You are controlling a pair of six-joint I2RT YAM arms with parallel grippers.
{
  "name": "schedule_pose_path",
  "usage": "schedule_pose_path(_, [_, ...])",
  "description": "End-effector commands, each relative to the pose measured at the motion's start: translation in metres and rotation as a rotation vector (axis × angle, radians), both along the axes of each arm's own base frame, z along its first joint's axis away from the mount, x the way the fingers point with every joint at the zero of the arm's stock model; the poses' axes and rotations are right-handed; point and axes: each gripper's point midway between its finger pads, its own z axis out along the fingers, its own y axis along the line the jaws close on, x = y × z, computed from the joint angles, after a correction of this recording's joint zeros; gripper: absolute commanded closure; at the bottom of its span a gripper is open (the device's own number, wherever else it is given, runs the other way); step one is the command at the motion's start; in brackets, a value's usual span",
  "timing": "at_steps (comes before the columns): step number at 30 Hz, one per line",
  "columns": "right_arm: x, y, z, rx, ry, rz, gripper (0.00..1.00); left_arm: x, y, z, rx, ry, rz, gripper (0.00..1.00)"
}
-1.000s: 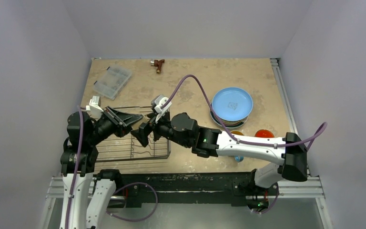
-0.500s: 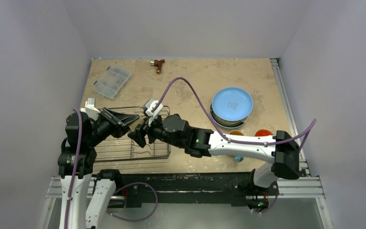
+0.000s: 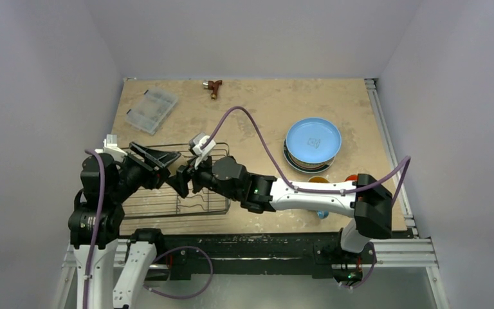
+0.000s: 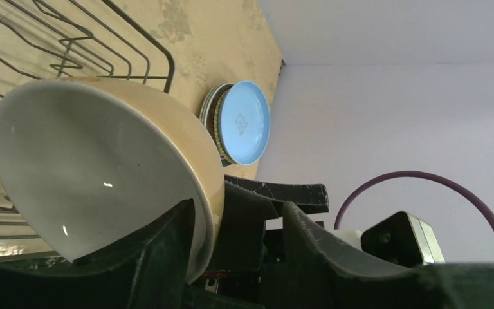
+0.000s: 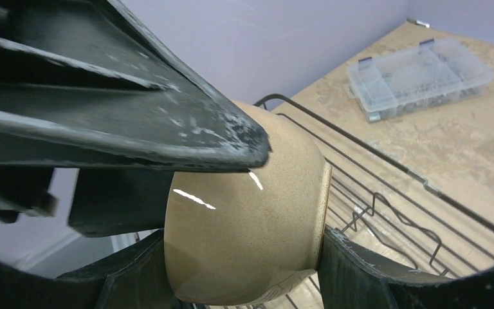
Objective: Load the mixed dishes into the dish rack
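A small bowl (image 4: 90, 161), white inside and speckled tan outside (image 5: 244, 206), hangs on its side above the dish rack (image 3: 161, 201). My right gripper (image 5: 244, 248) is shut on the small bowl, one finger pressing each side. My left gripper (image 4: 235, 215) stands open around the bowl's rim, one finger inside the bowl and the other apart from it. In the top view both grippers (image 3: 167, 159) (image 3: 183, 178) meet over the rack's middle and hide the bowl. The light blue plate (image 3: 313, 140) tops a stack of plates at right.
An orange mug (image 3: 352, 177) and a sliver of a blue mug (image 3: 321, 214) peek out from behind the right arm. A clear compartment box (image 3: 151, 109) lies at the back left and a small brown tool (image 3: 213, 85) at the back edge. The rack's wavy dividers (image 5: 392, 219) are below the bowl.
The left jaws have opened off the bowl's rim. The right jaws have closed onto the bowl. Both arms have drifted slightly left over the rack.
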Motion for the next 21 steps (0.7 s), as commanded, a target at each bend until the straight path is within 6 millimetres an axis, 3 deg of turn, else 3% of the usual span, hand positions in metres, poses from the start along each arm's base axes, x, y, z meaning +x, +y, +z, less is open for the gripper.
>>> schedule_pose_path(1, [0.017, 0.001, 0.06, 0.268, 0.015, -0.098, 1.0, -0.005, 0.014, -0.002, 0.05, 0.06, 0.077, 0.43])
schedule_pose_path(4, [0.025, 0.002, 0.056, 0.287, 0.031, -0.147, 1.0, -0.01, 0.033, -0.003, 0.163, 0.07, 0.149, 0.25])
schedule_pose_path(9, [0.032, 0.017, 0.044, 0.273, 0.049, -0.166, 1.0, -0.035, 0.089, 0.007, 0.445, 0.065, 0.347, 0.03])
schedule_pose_path(13, [0.041, 0.038, 0.031, 0.198, -0.005, -0.165, 1.0, -0.067, 0.138, 0.033, 0.678, 0.015, 0.524, 0.0])
schedule_pose_path(15, [0.049, 0.052, 0.013, 0.126, -0.045, -0.173, 1.0, -0.079, 0.152, 0.049, 0.79, -0.026, 0.549, 0.0])
schedule_pose_path(21, [0.077, 0.083, -0.017, -0.069, -0.169, -0.238, 1.0, -0.096, 0.157, 0.072, 0.882, -0.087, 0.529, 0.0])
